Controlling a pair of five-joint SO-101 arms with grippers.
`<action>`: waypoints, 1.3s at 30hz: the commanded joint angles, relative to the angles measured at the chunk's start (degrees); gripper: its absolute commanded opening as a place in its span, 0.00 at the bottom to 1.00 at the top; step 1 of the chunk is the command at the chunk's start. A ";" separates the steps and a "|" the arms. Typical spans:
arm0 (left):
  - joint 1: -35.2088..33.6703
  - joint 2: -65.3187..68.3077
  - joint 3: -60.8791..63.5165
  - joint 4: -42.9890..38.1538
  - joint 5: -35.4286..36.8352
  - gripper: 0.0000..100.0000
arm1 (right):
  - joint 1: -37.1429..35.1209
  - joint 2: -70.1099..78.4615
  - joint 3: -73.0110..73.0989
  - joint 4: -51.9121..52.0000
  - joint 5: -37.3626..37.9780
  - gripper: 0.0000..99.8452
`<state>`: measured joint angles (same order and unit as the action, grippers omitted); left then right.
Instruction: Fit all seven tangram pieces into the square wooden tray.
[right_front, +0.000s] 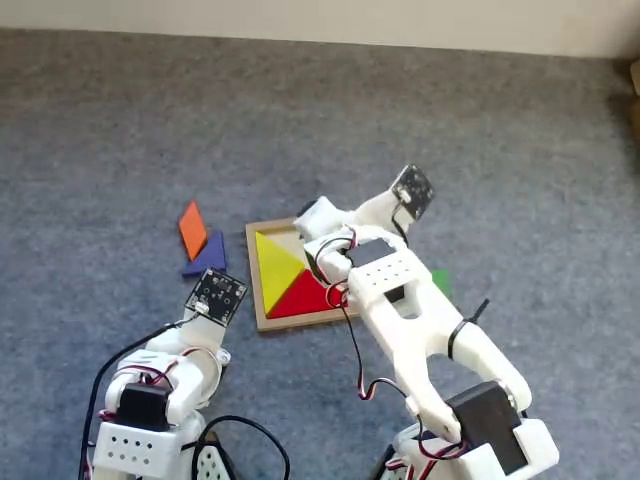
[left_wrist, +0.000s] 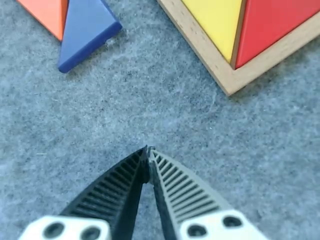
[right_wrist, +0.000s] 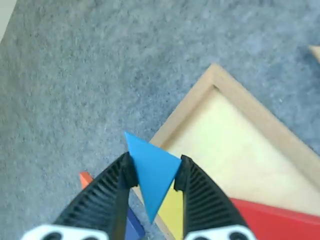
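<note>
The right pincer (right_wrist: 155, 161) is partly open, its jaws clamped on a light blue triangle (right_wrist: 150, 180) held above the tray's (right_wrist: 250, 107) 12 o'clock edge. In the tray lie a yellow piece (right_front: 275, 262) at 9 o'clock and a red piece (right_front: 305, 295) at 6 o'clock. The left pincer (left_wrist: 148, 152) is closed and empty, poised over the grey counter (right_front: 120, 130) near the tray's 7 o'clock corner. An orange piece (right_front: 192, 228) and a dark blue triangle (right_front: 208, 255) touch each other at the tray's 9 o'clock. A green piece (right_front: 441, 282) lies at its 3 o'clock.
</note>
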<state>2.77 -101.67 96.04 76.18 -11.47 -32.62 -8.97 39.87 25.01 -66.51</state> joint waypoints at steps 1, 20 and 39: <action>-0.40 -2.33 1.10 0.18 0.35 0.01 | -1.89 -3.30 -0.75 0.48 -1.05 0.14; -0.40 -2.33 1.10 0.18 0.35 0.01 | -1.63 -3.91 -0.92 0.40 14.07 0.00; -0.48 -2.33 1.10 0.18 0.35 0.01 | -3.82 9.27 -3.03 -9.54 26.46 0.00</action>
<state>2.77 -101.67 96.04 76.18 -11.47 -35.87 -2.02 39.87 16.75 -41.01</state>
